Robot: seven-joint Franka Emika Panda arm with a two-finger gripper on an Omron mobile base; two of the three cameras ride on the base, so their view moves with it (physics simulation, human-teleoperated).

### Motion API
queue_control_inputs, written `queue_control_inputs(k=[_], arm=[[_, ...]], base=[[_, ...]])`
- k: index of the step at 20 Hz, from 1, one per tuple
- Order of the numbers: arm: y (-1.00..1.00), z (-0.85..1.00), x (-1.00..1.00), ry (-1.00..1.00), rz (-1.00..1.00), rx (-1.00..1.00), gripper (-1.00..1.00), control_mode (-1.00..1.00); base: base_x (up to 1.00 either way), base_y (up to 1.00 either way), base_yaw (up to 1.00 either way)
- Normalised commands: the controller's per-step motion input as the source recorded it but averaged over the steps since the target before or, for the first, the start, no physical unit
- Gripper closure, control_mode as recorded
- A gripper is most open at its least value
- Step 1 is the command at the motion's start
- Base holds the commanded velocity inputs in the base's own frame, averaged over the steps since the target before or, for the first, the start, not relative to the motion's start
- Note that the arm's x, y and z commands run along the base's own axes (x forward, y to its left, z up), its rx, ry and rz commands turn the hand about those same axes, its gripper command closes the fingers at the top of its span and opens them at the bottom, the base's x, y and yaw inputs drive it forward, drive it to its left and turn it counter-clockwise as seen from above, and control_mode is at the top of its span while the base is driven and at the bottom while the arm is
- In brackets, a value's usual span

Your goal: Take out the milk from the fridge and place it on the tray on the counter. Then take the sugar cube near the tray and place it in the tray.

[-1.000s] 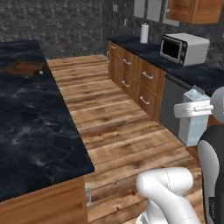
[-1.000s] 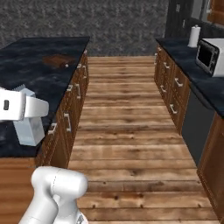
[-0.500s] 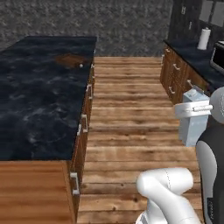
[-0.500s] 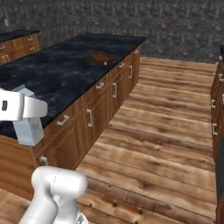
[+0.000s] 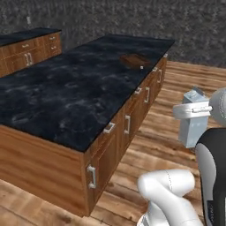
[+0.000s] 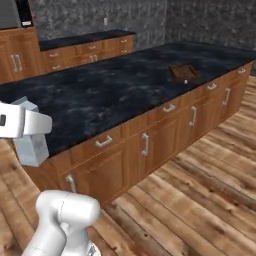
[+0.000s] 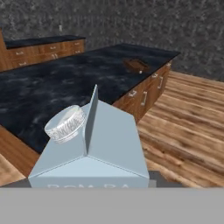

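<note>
A kitchen: marble counter (image 5: 66,97) over wooden cabinets (image 6: 150,145)

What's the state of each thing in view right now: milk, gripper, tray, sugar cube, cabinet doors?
milk: upright, cap on, held off the floor beside the counter.
gripper: closed on the milk.
tray: flat on the counter's far end, nothing visible in it.
sugar cube: on the counter just beside the tray, not in it.
cabinet doors: all shut.
</note>
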Motion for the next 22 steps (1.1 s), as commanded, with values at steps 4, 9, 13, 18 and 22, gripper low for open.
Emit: queue_control_inputs(k=[4,9,13,18,22], arm=[[0.00,0.00,0.00,0.00,0.00,0.00,1.00,1.00],[0.00,0.00,0.00,0.00,0.00,0.00,1.00,1.00],[0.00,0.00,0.00,0.00,0.00,0.00,1.00,1.00],[0.00,0.00,0.00,0.00,0.00,0.00,1.00,1.00],[0.00,0.00,0.00,0.00,0.00,0.00,1.00,1.00]], base=[[0.35,-1.00,0.52],[0.35,-1.00,0.46],[0.39,-1.00,0.45],[0.45,-1.00,0.42],[0.46,-1.00,0.35]])
